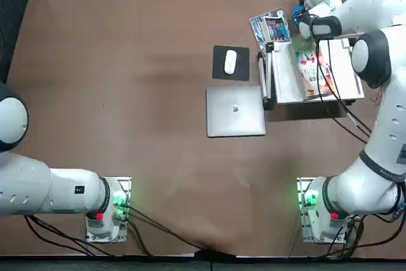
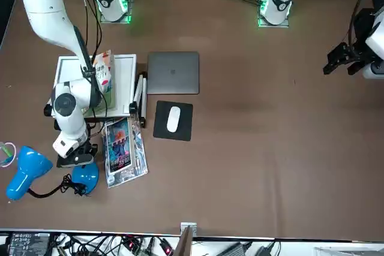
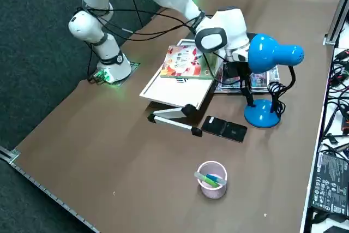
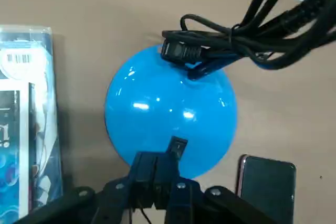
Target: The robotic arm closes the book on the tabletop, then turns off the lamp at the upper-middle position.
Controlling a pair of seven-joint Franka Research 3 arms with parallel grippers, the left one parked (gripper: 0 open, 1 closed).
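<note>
Blue plastic gleams under the right gripper [image 4: 156, 157], whose jaws we see drawn together over the round base [image 4: 170, 103] of the lamp [image 3: 275, 53]. Their closed tips are at the small black switch [image 4: 177, 146] on the disc; whether they touch it, we cannot tell. The lamp stands at the far right of the counter [image 1: 127, 93], its blue head raised on a black neck, with a bundle of looped black cable [image 4: 236, 43] beside it.

We find the book [image 3: 188, 62] shut, its cartoon cover facing up, lying on the white board [image 3: 177, 90] at the right of the counter. The right arm [image 1: 387, 115] reaches out over that side to the lamp. Just beyond the board's far edge we see a clear packet [image 2: 125, 151] with colourful pictures in it, left of the lamp's base.

To the left of the board sits the grey laptop [image 1: 235, 111], closed, and just beyond it a white mouse [image 1: 230, 62] rests on a black pad [image 1: 241, 73]. On the right side, a black phone [image 3: 224, 128] lies between the board and the lamp's base, and farther right we have a pink cup [image 3: 212, 192] holding pens [image 3: 210, 181].
</note>
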